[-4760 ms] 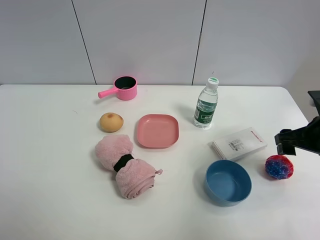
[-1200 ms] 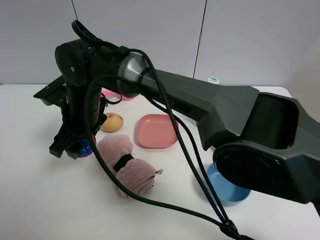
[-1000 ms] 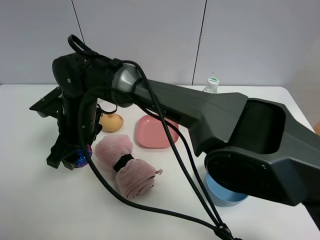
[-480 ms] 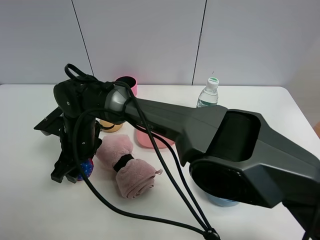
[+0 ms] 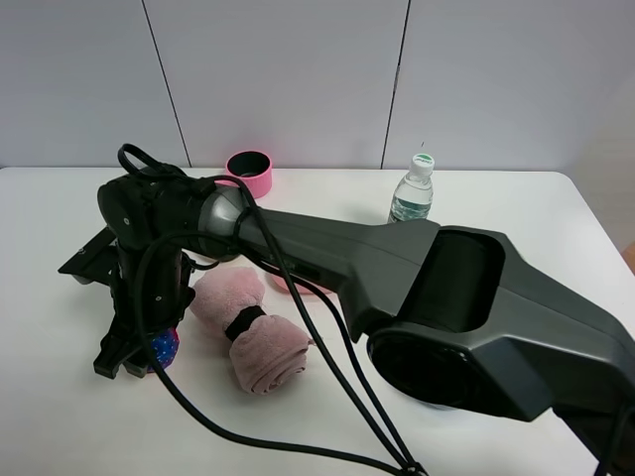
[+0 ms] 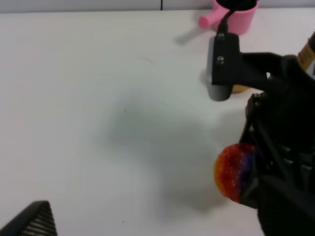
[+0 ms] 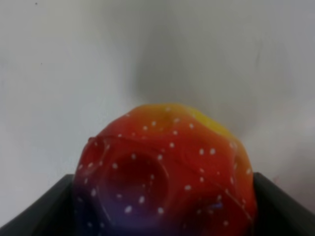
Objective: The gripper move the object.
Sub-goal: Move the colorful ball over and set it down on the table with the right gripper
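The object, a shiny bumpy red, blue and purple ball [image 5: 163, 347], is held in my right gripper [image 5: 139, 355], which has reached across to the table's left side. The ball sits low, just left of the pink towel roll; I cannot tell if it touches the table. The right wrist view shows the ball [image 7: 165, 172] filling the space between the two dark jaws. The left wrist view shows the ball [image 6: 235, 169] clamped in the black right gripper [image 6: 248, 172]. Of my left gripper only one dark tip [image 6: 32, 222] shows.
A rolled pink towel [image 5: 250, 332] lies right of the ball. A pink pot [image 5: 249, 172] and a water bottle [image 5: 412, 196] stand at the back. A tan lump [image 6: 239, 89] peeks out behind the arm. The big right arm [image 5: 417, 297] covers the middle and right.
The right gripper has carried the ball from the right side to the left, and over the last second has moved it lower and nearer the front, beside the towel.
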Available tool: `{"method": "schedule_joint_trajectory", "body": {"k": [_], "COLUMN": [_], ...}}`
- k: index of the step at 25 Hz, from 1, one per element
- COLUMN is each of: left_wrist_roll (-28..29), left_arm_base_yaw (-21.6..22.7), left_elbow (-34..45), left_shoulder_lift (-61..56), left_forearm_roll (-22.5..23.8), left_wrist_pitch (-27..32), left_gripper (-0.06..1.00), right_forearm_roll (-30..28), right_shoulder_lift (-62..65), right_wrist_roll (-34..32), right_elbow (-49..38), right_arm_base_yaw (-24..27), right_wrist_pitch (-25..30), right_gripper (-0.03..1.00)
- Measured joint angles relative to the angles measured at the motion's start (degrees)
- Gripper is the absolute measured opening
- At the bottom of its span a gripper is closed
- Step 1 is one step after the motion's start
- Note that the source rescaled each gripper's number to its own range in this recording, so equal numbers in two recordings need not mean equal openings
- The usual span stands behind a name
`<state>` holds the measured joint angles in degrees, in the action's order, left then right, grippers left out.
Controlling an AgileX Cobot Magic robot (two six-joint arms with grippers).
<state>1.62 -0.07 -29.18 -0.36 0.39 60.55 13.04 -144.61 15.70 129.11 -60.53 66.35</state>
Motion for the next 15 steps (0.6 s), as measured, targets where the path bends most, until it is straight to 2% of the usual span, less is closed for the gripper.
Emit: {"method": "schedule_joint_trajectory", "body": {"k": [15], "left_wrist_roll": [0.0], "left_arm_base_yaw": [0.0], "left_elbow": [0.0], "left_shoulder_lift": [0.0], "left_forearm_roll": [0.0], "left_wrist_pitch": [0.0], "left_gripper": [1.00], "right_forearm_roll": [-2.5], "right_shoulder_lift": [-1.4], "right_wrist_roll": [-0.9], "right_elbow": [0.0], "right_arm_base_yaw": [-0.2], "right_wrist_pitch": [-0.2], "right_gripper": [0.02]}}
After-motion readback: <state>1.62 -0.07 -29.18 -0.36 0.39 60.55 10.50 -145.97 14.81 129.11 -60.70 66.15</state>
